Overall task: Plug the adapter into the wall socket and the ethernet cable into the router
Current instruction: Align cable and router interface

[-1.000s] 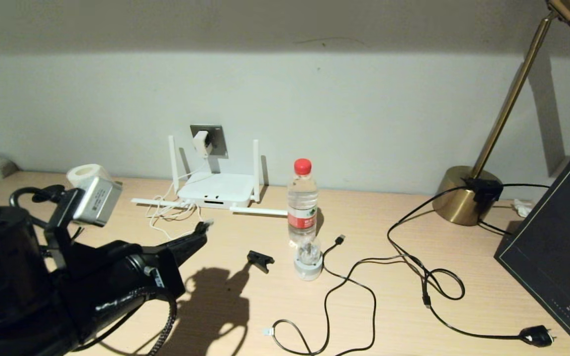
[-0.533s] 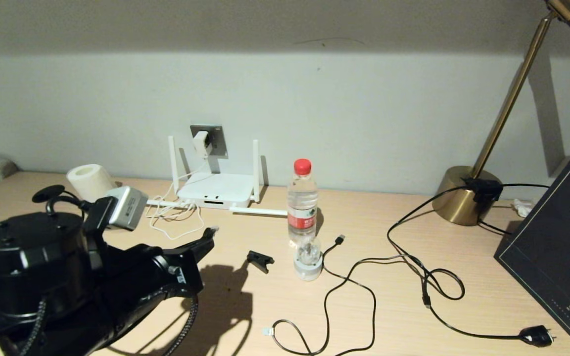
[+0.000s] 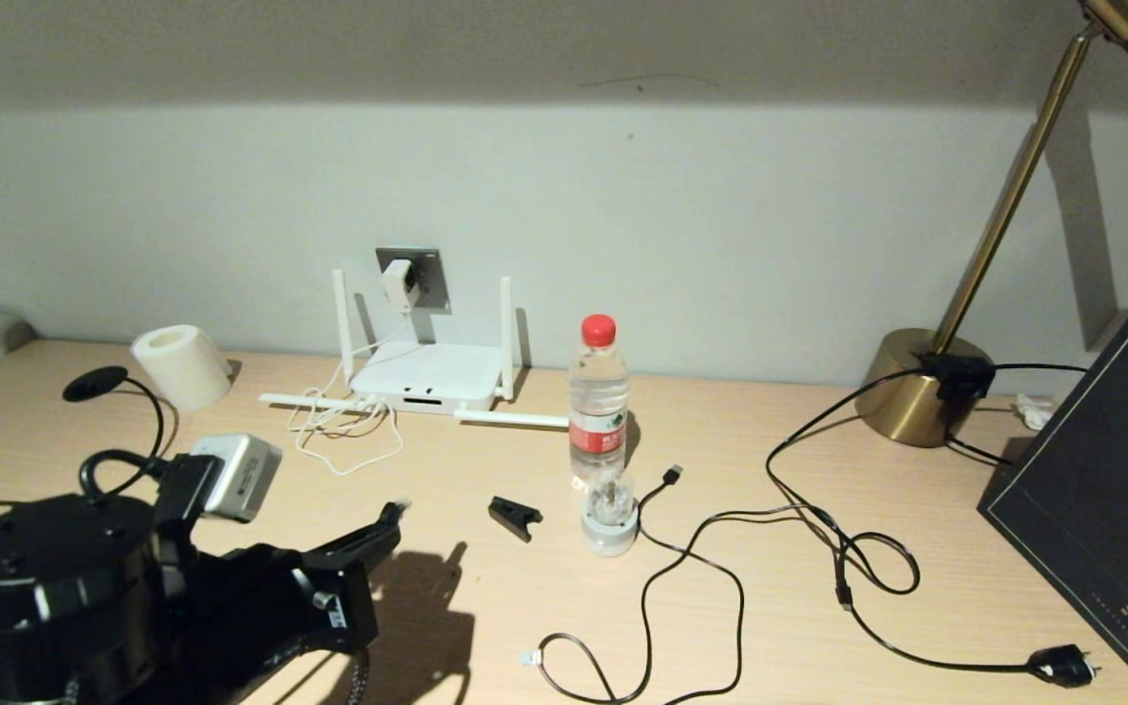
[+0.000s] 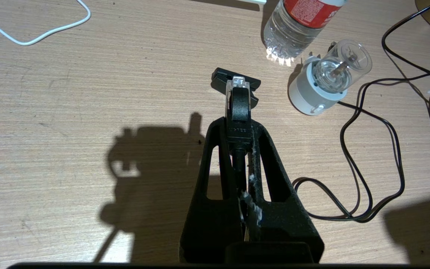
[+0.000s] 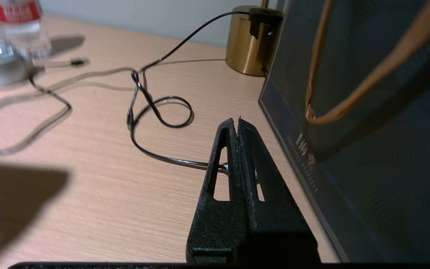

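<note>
The white adapter sits in the grey wall socket, its thin white cord trailing down beside the white router. My left gripper hovers low over the table's near left, short of the router. It is shut on the ethernet cable, whose clear clip connector sticks out past the fingertips. In the left wrist view the left gripper points at a black clip. My right gripper rests shut and empty at the right, beside a dark bag.
A water bottle and a small glass-domed cap stand mid-table, with the black clip beside them. Black cables with a USB tip and a mains plug loop across the right. Also here: brass lamp base, dark bag, paper roll.
My left arm has dropped and drawn back toward the near edge, away from the router, still holding the ethernet connector. My right gripper has risen slightly and turned; nothing else has moved.
</note>
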Motion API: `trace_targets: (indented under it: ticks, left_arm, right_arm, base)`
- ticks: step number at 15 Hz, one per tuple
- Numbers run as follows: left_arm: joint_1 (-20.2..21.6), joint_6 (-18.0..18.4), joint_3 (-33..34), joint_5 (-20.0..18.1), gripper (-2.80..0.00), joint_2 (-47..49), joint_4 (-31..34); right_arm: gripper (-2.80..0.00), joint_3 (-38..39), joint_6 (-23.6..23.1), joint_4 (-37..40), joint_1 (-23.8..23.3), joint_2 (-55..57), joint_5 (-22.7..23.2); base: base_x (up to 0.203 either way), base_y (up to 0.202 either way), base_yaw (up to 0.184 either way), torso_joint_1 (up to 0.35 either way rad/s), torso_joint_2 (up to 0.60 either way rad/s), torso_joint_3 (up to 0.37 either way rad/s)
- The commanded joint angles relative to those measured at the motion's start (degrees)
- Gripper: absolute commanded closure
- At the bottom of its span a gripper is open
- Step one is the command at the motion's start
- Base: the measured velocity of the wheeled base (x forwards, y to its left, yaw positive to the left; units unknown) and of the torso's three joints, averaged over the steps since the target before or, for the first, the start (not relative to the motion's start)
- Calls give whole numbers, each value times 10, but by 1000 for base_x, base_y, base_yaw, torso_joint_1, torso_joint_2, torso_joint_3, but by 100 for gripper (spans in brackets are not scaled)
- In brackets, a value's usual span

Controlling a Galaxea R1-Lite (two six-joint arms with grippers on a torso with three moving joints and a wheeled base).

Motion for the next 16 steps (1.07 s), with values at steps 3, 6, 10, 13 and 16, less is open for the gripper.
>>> trace_targets:
  ticks: [3, 6, 10, 13, 16]
  left_arm:
    - [16, 41, 14, 18, 0, -24, -2]
    - [48, 56, 17, 30, 0, -19, -1]
    - [121, 54, -17, 10, 0, 55, -5]
    - [180, 72, -51, -37, 0, 129, -37]
    - [188, 110, -51, -44, 0, 198, -129]
  right_arm:
    - [0, 20, -9, 3, 0, 1, 9]
    - [0, 20, 44, 1, 0, 1, 5]
    - [0, 20, 45, 1, 0, 1, 5]
    - [0, 20, 45, 1, 0, 1, 5]
    - [0, 20, 45, 1, 0, 1, 5]
  base:
    - [0, 0, 0, 0, 0, 0]
    - [0, 0, 0, 0, 0, 0]
    - [0, 0, 0, 0, 0, 0]
    - [0, 0, 0, 0, 0, 0]
    - [0, 0, 0, 0, 0, 0]
